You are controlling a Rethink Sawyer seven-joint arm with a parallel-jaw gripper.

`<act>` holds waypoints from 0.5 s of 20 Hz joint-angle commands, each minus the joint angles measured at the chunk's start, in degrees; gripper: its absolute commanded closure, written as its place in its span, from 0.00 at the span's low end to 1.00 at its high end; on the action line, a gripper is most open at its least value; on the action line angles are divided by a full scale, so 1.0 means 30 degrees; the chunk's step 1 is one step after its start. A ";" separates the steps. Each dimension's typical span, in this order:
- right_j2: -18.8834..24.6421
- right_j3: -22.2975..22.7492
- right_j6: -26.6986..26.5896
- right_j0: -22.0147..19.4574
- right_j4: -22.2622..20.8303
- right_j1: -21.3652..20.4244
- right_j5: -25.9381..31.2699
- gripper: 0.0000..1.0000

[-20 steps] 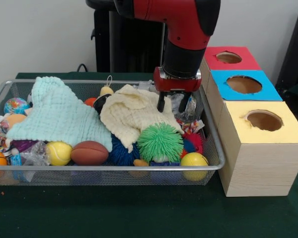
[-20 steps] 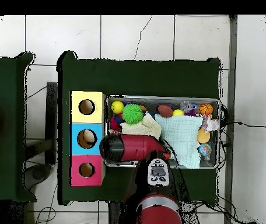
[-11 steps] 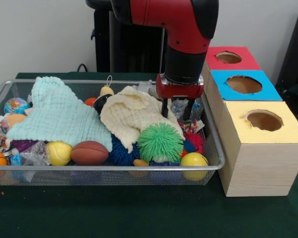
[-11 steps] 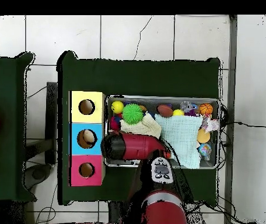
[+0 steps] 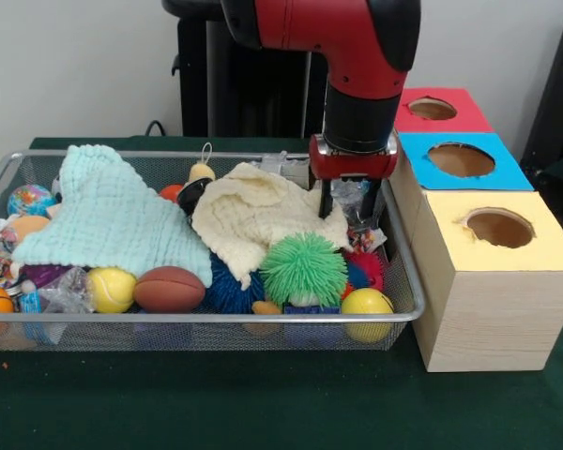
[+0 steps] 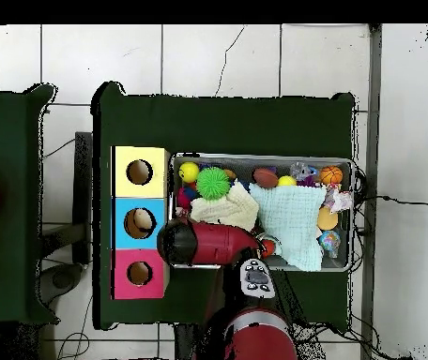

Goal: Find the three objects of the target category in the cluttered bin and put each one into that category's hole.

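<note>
The hand point(image 5: 350, 208) hangs low at the box end of the wire bin point(image 5: 405, 281), its two dark fingers spread apart with nothing clamped between them, poised over a crinkly clear wrapper point(image 5: 354, 195) tucked in that corner. That spot makes sense: the toys there lie bare, while much of the rest hides under cloth. Just beside the hand, on the side away from the boxes, the cream cloth point(image 5: 253, 214) drapes over the pile, and beyond it a mint cloth point(image 5: 108, 217) covers more. Below the hand, toward the near rim, sit a green spiky ball point(image 5: 303, 268) and a yellow ball point(image 5: 367, 303). On the hand's other side stand the three boxes, red point(image 5: 439, 114), blue point(image 5: 460, 159) and yellow point(image 5: 497, 230), each with a hole on top. Which category is wanted I cannot tell; from above the arm hides the hand, though something pale seems to lie inside the blue box.
</note>
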 commanded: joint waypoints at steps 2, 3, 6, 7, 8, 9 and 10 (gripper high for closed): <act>0.1661 0.2042 0.4574 0.0254 0.1674 -0.0226 0.0955 0.00; 0.1368 0.2274 0.4960 0.0473 0.1874 -0.0441 0.0750 0.00; 0.0150 0.2923 0.6459 0.1419 0.2665 -0.0910 -0.0040 0.00; -0.0424 0.3043 0.7028 0.1876 0.2951 -0.0989 -0.0314 0.00; -0.1015 0.2991 0.7347 0.2330 0.3149 -0.0966 -0.0494 0.00; -0.1574 0.2961 0.7598 0.2751 0.3350 -0.0980 -0.0550 0.00; -0.2118 0.2978 0.7819 0.3165 0.3560 -0.1041 -0.0472 0.00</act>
